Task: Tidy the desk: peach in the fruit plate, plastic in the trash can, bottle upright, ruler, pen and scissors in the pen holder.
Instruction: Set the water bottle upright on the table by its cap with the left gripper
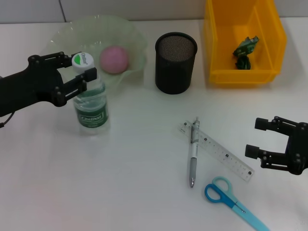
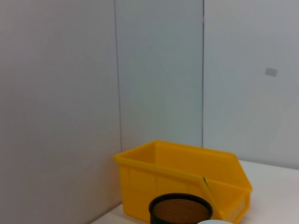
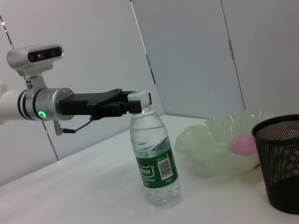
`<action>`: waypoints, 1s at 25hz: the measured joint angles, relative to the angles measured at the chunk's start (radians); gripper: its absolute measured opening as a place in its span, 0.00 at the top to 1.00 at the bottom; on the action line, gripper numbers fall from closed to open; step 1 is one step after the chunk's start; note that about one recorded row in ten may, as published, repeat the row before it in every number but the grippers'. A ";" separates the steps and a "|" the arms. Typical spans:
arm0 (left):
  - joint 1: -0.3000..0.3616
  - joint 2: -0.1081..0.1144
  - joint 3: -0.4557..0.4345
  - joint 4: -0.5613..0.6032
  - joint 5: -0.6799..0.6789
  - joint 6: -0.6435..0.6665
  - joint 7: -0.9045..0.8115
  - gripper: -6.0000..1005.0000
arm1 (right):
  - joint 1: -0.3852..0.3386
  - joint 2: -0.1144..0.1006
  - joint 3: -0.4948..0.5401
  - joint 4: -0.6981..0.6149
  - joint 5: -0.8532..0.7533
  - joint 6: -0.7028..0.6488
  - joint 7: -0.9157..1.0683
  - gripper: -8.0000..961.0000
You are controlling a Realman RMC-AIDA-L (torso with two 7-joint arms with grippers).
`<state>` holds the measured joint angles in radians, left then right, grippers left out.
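Observation:
A clear bottle (image 1: 90, 108) with a green label and white cap stands upright on the desk in front of the plate. My left gripper (image 1: 81, 65) is shut on its neck just under the cap; the right wrist view shows the same grip on the bottle (image 3: 154, 163). The pink peach (image 1: 114, 59) lies in the pale green fruit plate (image 1: 62, 36). Green plastic (image 1: 245, 50) sits inside the yellow bin (image 1: 243, 77). The ruler (image 1: 226, 156), the pen (image 1: 193, 159) across it and the blue scissors (image 1: 231, 199) lie on the desk. My right gripper (image 1: 255, 138) hovers open to their right.
The black mesh pen holder (image 1: 176, 62) stands between the plate and the bin, with nothing showing inside it. The left wrist view looks over the holder (image 2: 180, 210) to the bin (image 2: 177, 182) and a grey wall.

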<state>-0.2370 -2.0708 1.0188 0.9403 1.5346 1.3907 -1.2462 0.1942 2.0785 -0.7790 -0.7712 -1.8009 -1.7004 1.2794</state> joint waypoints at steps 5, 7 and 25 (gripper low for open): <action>-0.011 0.001 -0.004 -0.049 -0.028 -0.025 0.007 0.56 | 0.000 0.000 0.000 0.002 0.000 -0.001 0.001 0.13; -0.011 0.000 -0.004 -0.057 -0.032 -0.026 0.021 0.55 | -0.001 0.000 0.000 0.001 0.000 -0.001 0.001 0.14; 0.041 0.001 0.051 -0.089 -0.242 0.311 0.159 0.20 | -0.006 -0.002 0.041 -0.025 0.007 -0.015 0.061 0.15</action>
<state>-0.1963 -2.0695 1.0703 0.8514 1.2925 1.7013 -1.0867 0.1883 2.0770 -0.7382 -0.7962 -1.7937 -1.7155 1.3406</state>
